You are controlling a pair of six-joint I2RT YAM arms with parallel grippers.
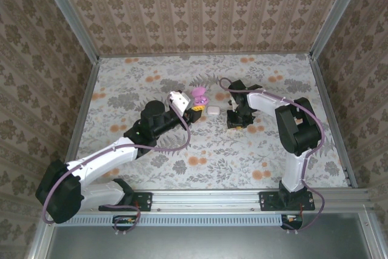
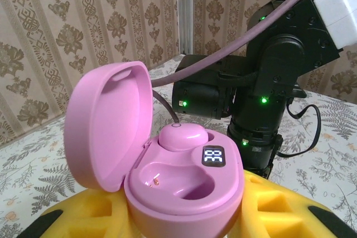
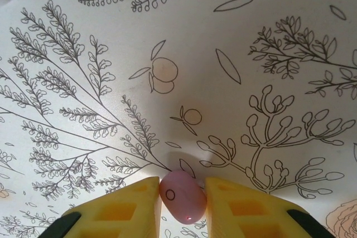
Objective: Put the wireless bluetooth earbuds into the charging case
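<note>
Pink plastic is on both sides. Low in the middle of the left wrist view, the left gripper (image 2: 181,211) is clenched on the open charging case (image 2: 223,190). Its lid (image 2: 106,126) leans back to the left, so the sockets face up. A seated earbud (image 2: 181,136) fills the far socket, and the near socket (image 2: 170,178) is free. At the bottom of the right wrist view, the right gripper (image 3: 182,190) grasps the second earbud (image 3: 184,205) by its sides, close over the table (image 3: 111,37), probably to lift it and carry it over to that socket.

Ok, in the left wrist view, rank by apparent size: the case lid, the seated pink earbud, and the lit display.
Largest: lid.
Next: seated pink earbud.
Smallest: lit display.
All belong to one case, so nearness barely matters.
</note>
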